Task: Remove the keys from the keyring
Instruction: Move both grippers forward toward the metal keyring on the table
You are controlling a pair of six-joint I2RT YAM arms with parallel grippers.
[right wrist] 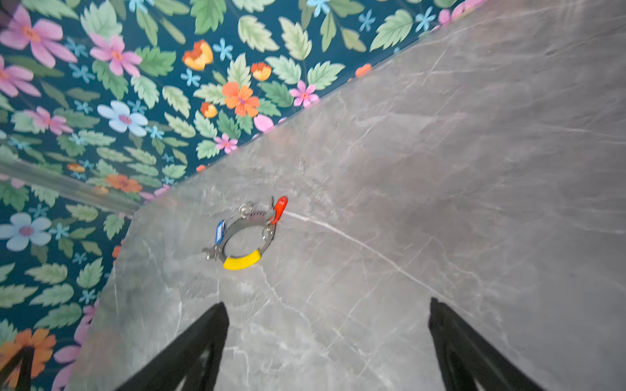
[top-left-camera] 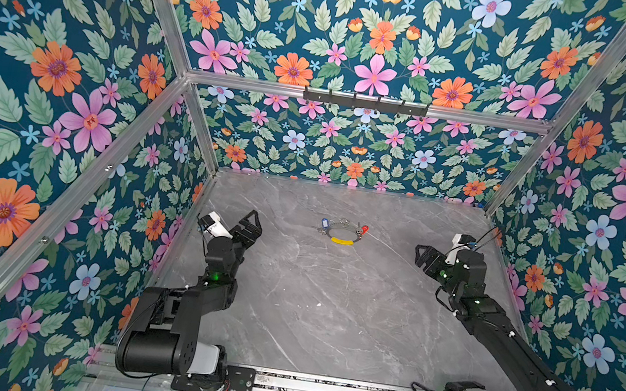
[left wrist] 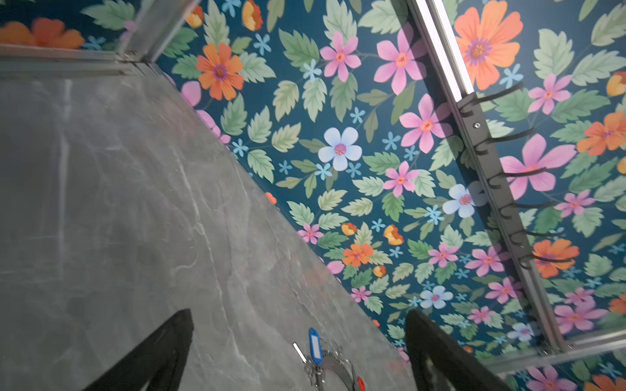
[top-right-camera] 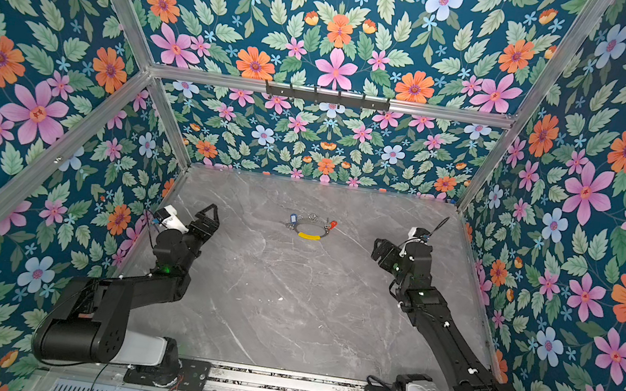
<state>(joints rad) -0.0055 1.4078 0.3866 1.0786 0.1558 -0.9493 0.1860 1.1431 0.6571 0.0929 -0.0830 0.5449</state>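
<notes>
On the left side of the grey marble table [top-left-camera: 327, 312], the left gripper [top-left-camera: 254, 226] hangs above the surface. Its jaws are spread wide with nothing between them, and it points toward the far middle. It is well apart from anything it could grasp.

Further right, at the far middle of the table, the keyring [top-left-camera: 357, 237] lies flat with its yellow sleeve [top-left-camera: 342, 241] on the near arc. The blue tag [top-left-camera: 325, 222] sits at the hoop's far left, and silver keys [right wrist: 211, 252] are bunched just beside it. The red tag [top-left-camera: 364, 229] sits at the far right. Small split rings rest on the far arc between the two tags. Everything looks threaded on; I see no key lying loose.

On the right, the right gripper [top-left-camera: 420, 256] hovers with its jaws also parted and empty. It is aimed at the hoop but well short of it.

To my eye the job has barely started, and this is the reach-in, before any grasp. The next move seems to call for one gripper to come down and hold the hoop, perhaps at the sleeve, where there is more to pinch. The other would then take a tag and work its key round toward the hoop's opening. I cannot tell where that opening is. The wire is thin and lies flat on a smooth top, so it may skid away unless the fingers close squarely on it.
</notes>
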